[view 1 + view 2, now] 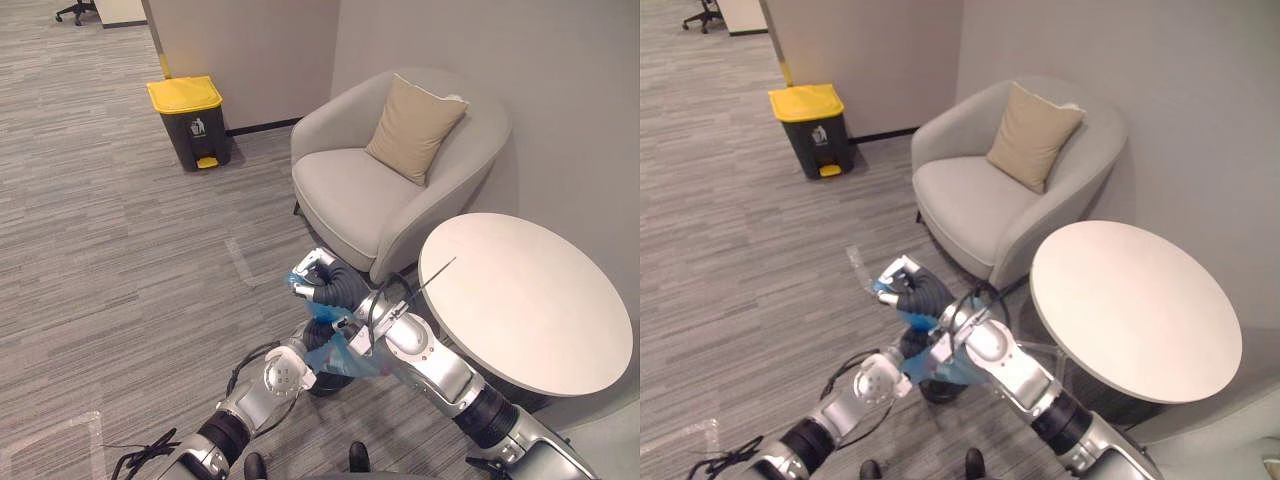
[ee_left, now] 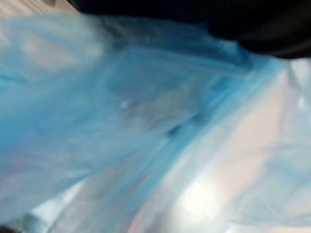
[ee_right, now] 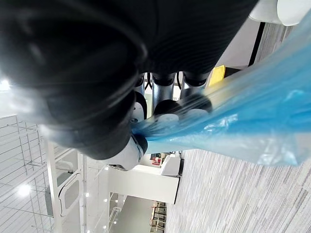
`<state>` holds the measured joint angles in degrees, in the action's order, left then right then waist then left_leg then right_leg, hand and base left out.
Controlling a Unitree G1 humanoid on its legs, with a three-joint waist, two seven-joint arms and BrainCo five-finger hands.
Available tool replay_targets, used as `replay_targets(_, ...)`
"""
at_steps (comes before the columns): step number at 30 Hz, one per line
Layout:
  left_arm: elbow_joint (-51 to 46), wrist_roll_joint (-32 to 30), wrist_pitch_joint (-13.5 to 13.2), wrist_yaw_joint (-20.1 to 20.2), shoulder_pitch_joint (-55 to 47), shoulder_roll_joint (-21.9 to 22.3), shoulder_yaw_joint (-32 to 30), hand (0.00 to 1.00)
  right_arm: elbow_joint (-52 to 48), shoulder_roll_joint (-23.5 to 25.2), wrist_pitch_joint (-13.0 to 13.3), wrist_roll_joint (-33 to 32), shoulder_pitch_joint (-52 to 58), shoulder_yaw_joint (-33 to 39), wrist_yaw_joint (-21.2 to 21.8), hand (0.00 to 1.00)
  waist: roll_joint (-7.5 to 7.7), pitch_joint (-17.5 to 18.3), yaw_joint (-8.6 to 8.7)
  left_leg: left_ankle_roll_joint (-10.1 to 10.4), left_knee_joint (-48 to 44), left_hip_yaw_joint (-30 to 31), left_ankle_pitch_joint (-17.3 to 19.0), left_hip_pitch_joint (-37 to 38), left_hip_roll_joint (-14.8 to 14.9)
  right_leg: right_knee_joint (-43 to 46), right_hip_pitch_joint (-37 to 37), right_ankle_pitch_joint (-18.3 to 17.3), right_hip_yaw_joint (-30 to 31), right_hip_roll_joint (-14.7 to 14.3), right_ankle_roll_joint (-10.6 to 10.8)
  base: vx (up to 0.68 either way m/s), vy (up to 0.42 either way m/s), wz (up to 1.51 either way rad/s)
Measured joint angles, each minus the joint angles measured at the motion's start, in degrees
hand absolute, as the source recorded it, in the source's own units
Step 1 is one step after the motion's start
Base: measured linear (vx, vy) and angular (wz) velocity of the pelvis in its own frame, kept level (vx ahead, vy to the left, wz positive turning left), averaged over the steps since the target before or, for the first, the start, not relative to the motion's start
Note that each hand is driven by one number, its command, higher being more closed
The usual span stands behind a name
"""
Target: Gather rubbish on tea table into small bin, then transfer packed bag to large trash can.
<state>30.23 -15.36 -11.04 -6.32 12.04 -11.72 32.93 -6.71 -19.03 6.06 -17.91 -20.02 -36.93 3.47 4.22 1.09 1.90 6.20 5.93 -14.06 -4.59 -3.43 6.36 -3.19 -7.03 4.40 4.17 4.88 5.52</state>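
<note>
1. Looking down through the head camera, I see the right hand (image 1: 320,282) raised in front of the robot, between the armchair (image 1: 350,195) and the robot's body.
2. Its fingers (image 3: 181,104) are clenched round the gathered top of the blue bag (image 1: 345,356); my right wrist camera shows the plastic pinched under their dark tips.
3. The bag hangs from that grip and spreads out lower down, off the floor, just beside the round white table (image 1: 525,300).
4. The left hand (image 1: 318,340) reaches in from below, right against the bag's lower part. Blue plastic covers it in its own wrist camera, so I cannot tell whether it grasps anything.
5. A dark round thing (image 1: 322,385) sits on the carpet directly under the bag; too much of it is hidden for me to name it.
6. The large trash can (image 1: 190,120), black with a yellow lid, stands by the wall, well apart from the bag and both hands.
7. A tan cushion (image 1: 415,125) leans upright in the armchair.
</note>
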Motion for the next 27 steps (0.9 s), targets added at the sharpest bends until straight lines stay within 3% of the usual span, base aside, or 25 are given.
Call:
replay_targets(7, -0.33, 3.80, 1.33, -0.04, -2.37, 0.92, -1.80, 1.00, 1.62, 3.47, 0.00, 3.57, 3.59, 1.21, -0.02, 1.00, -0.02, 0.02, 0.06, 0.00, 0.00, 0.01, 0.00, 0.12, -0.01, 0.02, 0.09, -0.01, 0.00, 0.02, 0.01, 0.00, 0.000, 0.00)
replay_targets(8, -0.32, 4.33, 1.97, -0.04, -2.84, 1.19, -2.51, 1.00, 1.79, 3.55, 0.01, 4.66, 4.02, 1.21, 0.00, 0.00, -0.02, 0.02, 0.07, 0.00, 0.00, 0.02, 0.00, 0.15, -0.01, 0.04, 0.11, -0.01, 0.00, 0.03, 0.01, 0.00, 0.000, 0.00)
replay_targets(21, -0.34, 6.62, 4.65, -0.01, -7.14, 2.83, -7.33, 1.00, 4.25, 5.82, 1.25, 18.79, 10.92, 4.28, -1.10, 0.00, 0.07, 0.47, 0.24, 0.01, 0.01, 0.42, -0.01, 0.27, -0.03, 0.19, 0.41, -0.07, -0.34, 0.14, 0.09, 0.00, 0.000, 0.01)
replay_targets(27, -0.51, 8.85, 5.23, -0.31, -9.17, 3.54, -13.50, 1.00, 5.06, 4.93, 2.14, 31.47, 14.79, 12.31, -4.83, 0.00, 0.30, 0.64, 0.22, 0.02, 0.02, 0.59, 0.00, 0.47, -0.05, 0.18, 1.04, -0.17, -0.52, 0.20, 0.21, 0.00, 0.000, 0.00)
